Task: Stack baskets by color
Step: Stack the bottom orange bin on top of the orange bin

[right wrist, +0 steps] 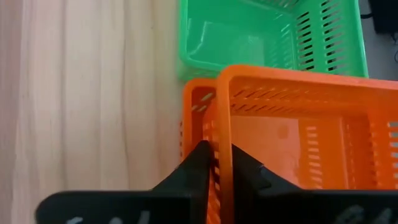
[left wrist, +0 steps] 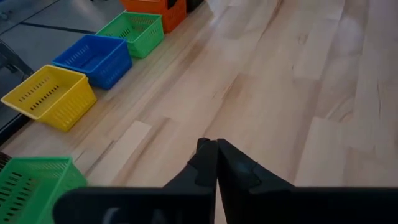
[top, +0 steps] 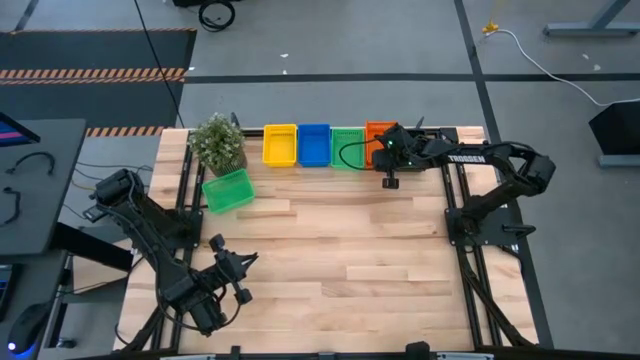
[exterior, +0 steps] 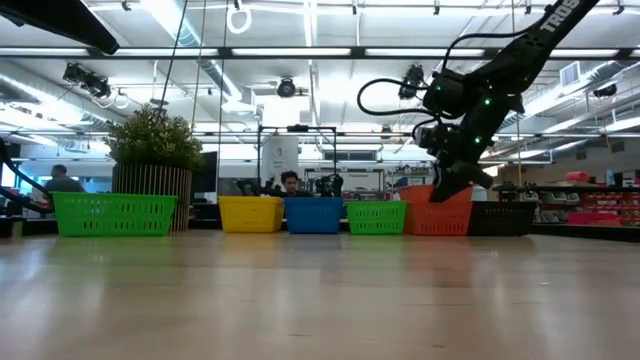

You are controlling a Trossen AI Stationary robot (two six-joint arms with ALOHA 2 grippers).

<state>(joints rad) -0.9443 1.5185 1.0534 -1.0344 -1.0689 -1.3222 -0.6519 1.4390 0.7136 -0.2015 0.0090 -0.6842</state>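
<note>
Along the table's far edge stand a yellow basket (top: 280,145), a blue basket (top: 314,145), a green basket (top: 347,150) and an orange basket (top: 378,130), with a black basket (exterior: 505,216) past the orange one. A second orange basket (right wrist: 292,124) sits tilted inside the lower orange one (right wrist: 194,99). My right gripper (right wrist: 219,163) is over it, shut on its wall. Another green basket (top: 228,190) rests on the table in front of the plant. My left gripper (top: 238,272) waits shut at the near left, touching nothing. My right gripper has the upper orange basket by the rim of its near wall (right wrist: 222,140), one finger inside the basket and one outside. The fingers come slanting down from the table's right. The basket sits tilted in the lower orange basket, its left end raised (exterior: 415,190).
A small potted plant (top: 218,142) stands at the far left, beside the yellow basket. Bare wooden tabletop (top: 340,250) spreads from the basket row to the near edge. People and shelves show in the room behind the table.
</note>
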